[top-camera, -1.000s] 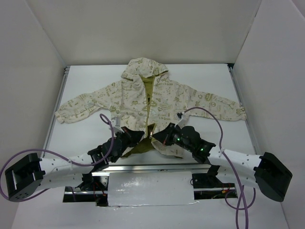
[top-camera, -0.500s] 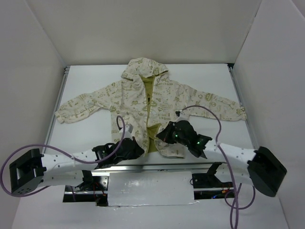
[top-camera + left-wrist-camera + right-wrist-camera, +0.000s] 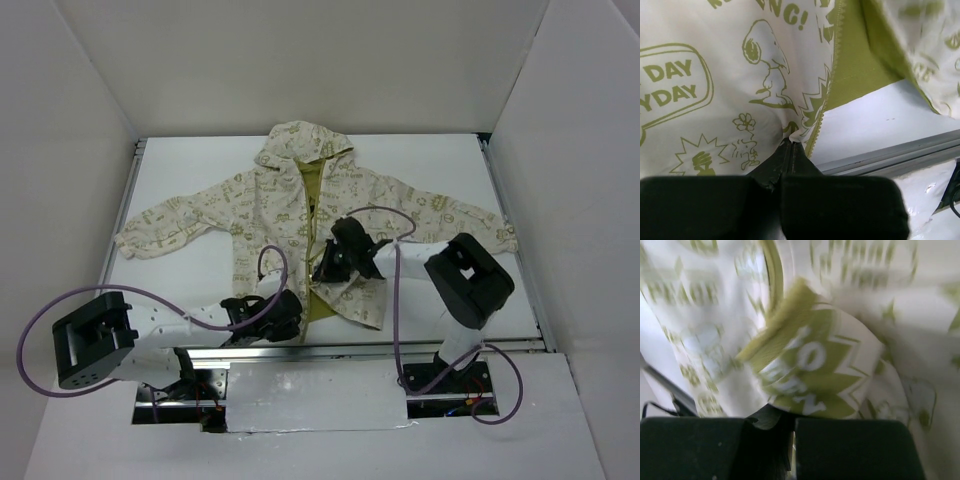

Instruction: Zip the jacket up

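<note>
The small cream hooded jacket [image 3: 265, 215] with olive-green doodle prints lies flat on the white desk [image 3: 180, 285], hood toward the far wall and sleeves spread wide. Its front gapes at the bottom, showing olive-yellow lining [image 3: 855, 65] (the zipper teeth [image 3: 836, 50] run along that edge). The left fingers [image 3: 787, 150], pressed together, pinch the hem of one front panel just beside the teeth. The right fingers [image 3: 782, 425], higher up the opening, pinch a bunched fold of the other panel, which is blurred in the wrist view.
</note>
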Available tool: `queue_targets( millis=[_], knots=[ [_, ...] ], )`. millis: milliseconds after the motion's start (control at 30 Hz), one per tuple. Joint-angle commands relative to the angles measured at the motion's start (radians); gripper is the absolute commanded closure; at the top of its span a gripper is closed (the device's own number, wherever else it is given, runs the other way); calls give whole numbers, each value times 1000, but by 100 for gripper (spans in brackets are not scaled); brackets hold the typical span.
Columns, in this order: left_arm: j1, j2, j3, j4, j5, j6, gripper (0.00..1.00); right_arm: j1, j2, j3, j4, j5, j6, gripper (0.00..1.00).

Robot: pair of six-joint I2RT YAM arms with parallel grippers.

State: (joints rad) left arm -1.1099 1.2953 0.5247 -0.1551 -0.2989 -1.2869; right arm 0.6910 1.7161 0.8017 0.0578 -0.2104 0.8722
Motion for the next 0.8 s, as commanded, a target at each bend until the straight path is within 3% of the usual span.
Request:
queue_targets(
  millis=[0,67,133,200,300,400,667,767],
  knots=[
    [-5,39,32,-66,10,9,100,-59,72,146,-178,17,-85,100],
    [-5,47,41,-66,4,15,100,-96,114,246,-222,20,-125,100],
    [-5,47,58,-73,-11,26,92,-116,154,339,-278,34,-160,100],
    [-5,44,87,-98,-28,46,74,-127,171,410,-309,16,-202,100],
    [-5,21,129,-125,-35,86,57,-122,96,358,-239,-3,-228,100],
    [-7,12,176,-171,-55,110,49,-123,19,303,-216,19,-233,100],
    [-31,101,305,-363,-118,178,53,-122,-156,191,-223,45,-269,100],
    [-33,136,316,-363,-97,192,51,-123,-200,166,-231,36,-280,100]
  ],
)
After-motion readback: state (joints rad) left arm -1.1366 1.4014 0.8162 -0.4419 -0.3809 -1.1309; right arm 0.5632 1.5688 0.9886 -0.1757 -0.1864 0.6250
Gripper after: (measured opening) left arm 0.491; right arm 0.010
